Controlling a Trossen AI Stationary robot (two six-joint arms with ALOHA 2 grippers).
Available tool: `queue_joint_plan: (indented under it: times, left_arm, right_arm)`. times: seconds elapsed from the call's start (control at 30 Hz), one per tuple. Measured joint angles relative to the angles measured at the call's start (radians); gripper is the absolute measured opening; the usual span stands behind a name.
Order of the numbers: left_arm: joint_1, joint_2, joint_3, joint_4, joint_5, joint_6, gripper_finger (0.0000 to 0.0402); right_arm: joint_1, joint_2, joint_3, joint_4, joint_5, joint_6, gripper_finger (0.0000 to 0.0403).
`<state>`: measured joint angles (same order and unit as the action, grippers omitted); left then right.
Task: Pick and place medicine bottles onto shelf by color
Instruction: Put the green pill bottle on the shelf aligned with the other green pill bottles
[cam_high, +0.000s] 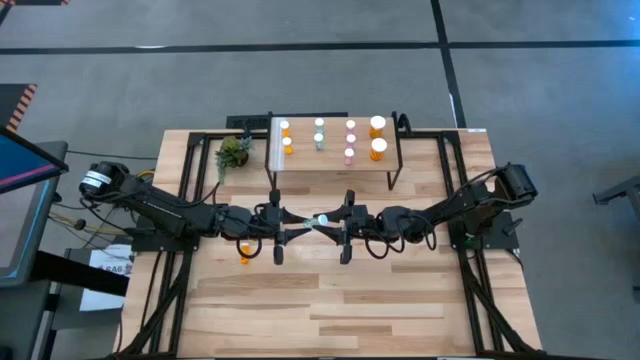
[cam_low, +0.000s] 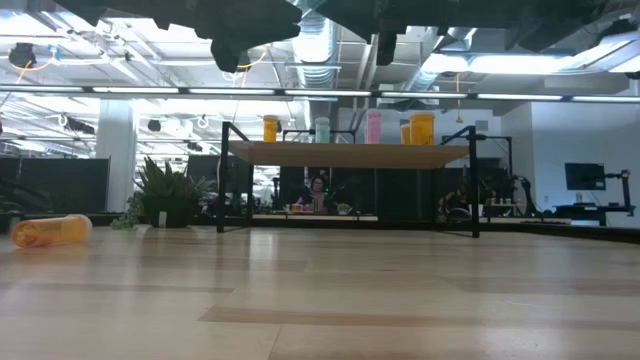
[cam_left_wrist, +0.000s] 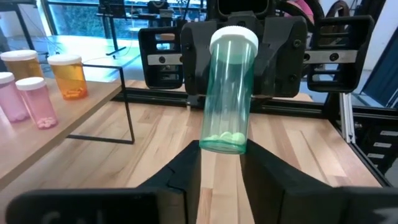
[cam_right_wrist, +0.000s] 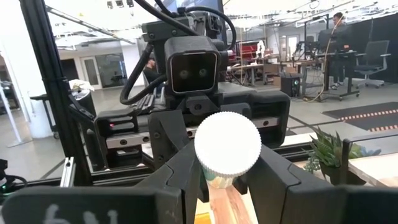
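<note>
A teal medicine bottle (cam_high: 320, 220) with a white cap hangs above the table's middle, between my two grippers, which face each other. My left gripper (cam_left_wrist: 222, 149) is shut on its bottom end and my right gripper (cam_right_wrist: 227, 171) on its cap end. The shelf (cam_high: 335, 178) stands at the far side on thin black legs. On it stand orange bottles (cam_high: 286, 136), teal ones (cam_high: 319, 132), pink ones (cam_high: 350, 140) and two larger orange ones (cam_high: 378, 137). One orange bottle (cam_low: 50, 230) lies on its side on the table, under my left arm. My left gripper pinches the teal bottle's bottom end (cam_left_wrist: 225, 140) between its two fingers, coming level from the table's left. My right gripper pinches the white cap (cam_right_wrist: 227, 144) between its two fingers, level from the right. The bottle is tilted, its cap end higher, clear of the table.
A small potted plant (cam_high: 233, 152) stands left of the shelf. Black frame rails (cam_high: 180, 180) run along both sides of the table. Bare wood lies on the near half of the table (cam_high: 330, 310).
</note>
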<state>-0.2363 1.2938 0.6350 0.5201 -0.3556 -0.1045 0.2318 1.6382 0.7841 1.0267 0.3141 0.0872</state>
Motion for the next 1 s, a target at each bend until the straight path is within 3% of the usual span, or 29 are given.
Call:
queue_joint_plan:
  times: [0.23,0.63,1.0]
  left_arm:
    - [0.000,0.000,-0.001,0.004,0.012,0.001,0.0066]
    - [0.000,0.000,-0.001,0.021,0.010,0.026,0.0064]
    - [0.000,0.000,-0.001,0.020,-0.026,0.032,0.0154]
  right_arm:
    - [0.002,-0.001,0.000,0.002,0.000,0.000,0.0134]
    - [0.003,-0.002,0.000,0.009,-0.001,0.003,0.0138]
    - [0.003,-0.001,0.000,-0.028,-0.002,0.018,0.0138]
